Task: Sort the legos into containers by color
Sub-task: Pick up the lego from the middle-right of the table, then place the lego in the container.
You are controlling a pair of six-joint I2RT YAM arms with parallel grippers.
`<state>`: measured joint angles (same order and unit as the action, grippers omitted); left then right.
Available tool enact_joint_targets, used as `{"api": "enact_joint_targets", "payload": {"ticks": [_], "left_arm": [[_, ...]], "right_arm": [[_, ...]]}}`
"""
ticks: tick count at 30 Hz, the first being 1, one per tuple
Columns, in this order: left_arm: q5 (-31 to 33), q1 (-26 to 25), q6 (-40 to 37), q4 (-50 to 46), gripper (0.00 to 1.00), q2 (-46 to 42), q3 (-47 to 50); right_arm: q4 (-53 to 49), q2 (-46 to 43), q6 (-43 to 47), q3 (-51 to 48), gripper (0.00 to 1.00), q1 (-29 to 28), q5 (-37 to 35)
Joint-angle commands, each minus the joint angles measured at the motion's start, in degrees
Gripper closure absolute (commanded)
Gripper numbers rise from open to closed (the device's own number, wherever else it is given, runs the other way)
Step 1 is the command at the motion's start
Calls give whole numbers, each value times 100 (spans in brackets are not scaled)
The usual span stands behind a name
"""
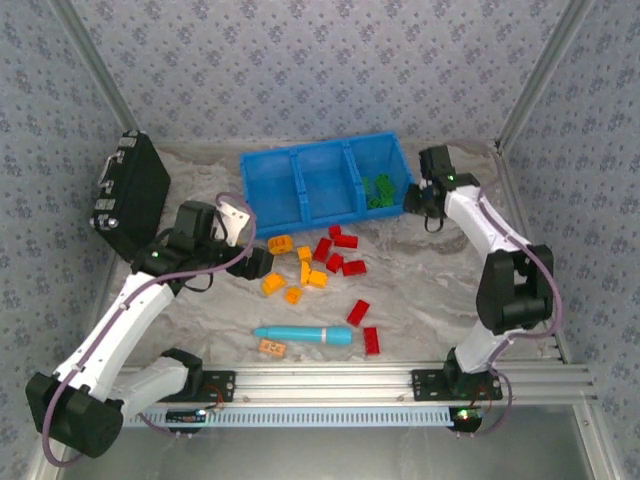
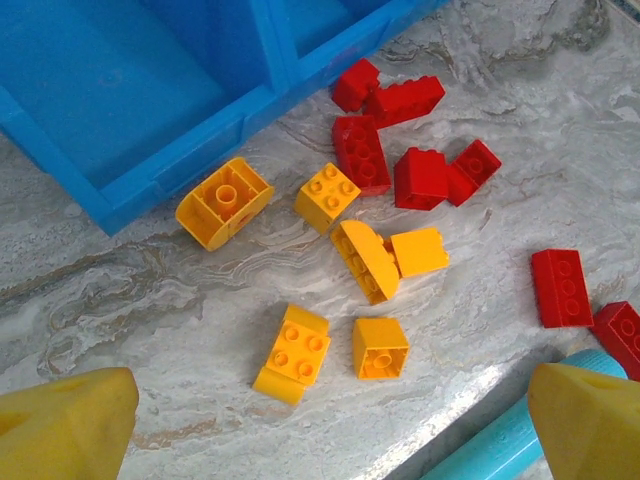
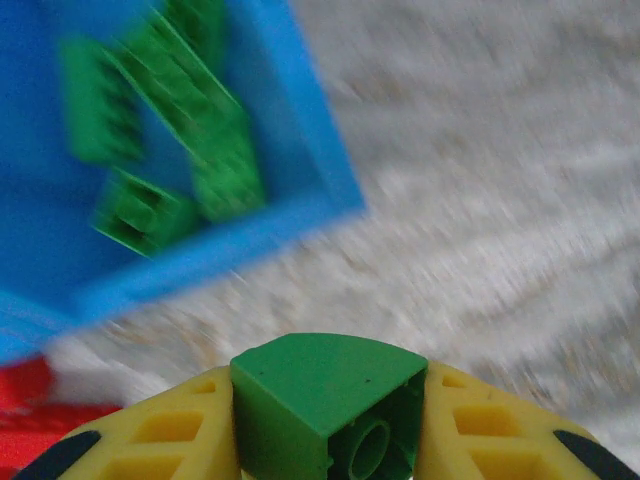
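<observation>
Right claw [image 3: 330, 440] grips a green lego [image 3: 320, 385] just beside the blue bin [image 3: 305, 120]; left claw [image 2: 325, 425] gapes wide above orange legos [image 2: 295, 350] near that bin.

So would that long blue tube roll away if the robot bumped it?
Probably. The cyan cylinder lies on its side on the flat table, so a sideways nudge would likely roll it. It looks like stiff plastic, unlikely to bend. Pushed at one end, it might just swivel.
</observation>
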<state>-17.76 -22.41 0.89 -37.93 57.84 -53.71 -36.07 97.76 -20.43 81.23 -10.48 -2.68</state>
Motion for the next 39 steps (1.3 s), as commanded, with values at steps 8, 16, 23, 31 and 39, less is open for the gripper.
{"api": "enact_joint_targets", "payload": {"ticks": [8, 16, 23, 31, 39], "left_arm": [[-415, 282, -186, 23, 0, 230, 45], [-570, 373, -183, 51, 0, 468, -5], [-473, 409, -131, 98, 0, 333, 31], [-465, 422, -124, 123, 0, 191, 169], [-441, 422, -119, 164, 0, -152, 307]], "right_arm": [[-607, 2369, 342, 2933, 65, -359, -293], [-840, 3612, 395, 4328, 56, -474, -39], [-1028, 3611, 493, 4581, 45, -481, -31], [-785, 2475, 635, 3411, 35, -521, -211], [-162, 367, 111, 661, 31, -725, -413]]}}
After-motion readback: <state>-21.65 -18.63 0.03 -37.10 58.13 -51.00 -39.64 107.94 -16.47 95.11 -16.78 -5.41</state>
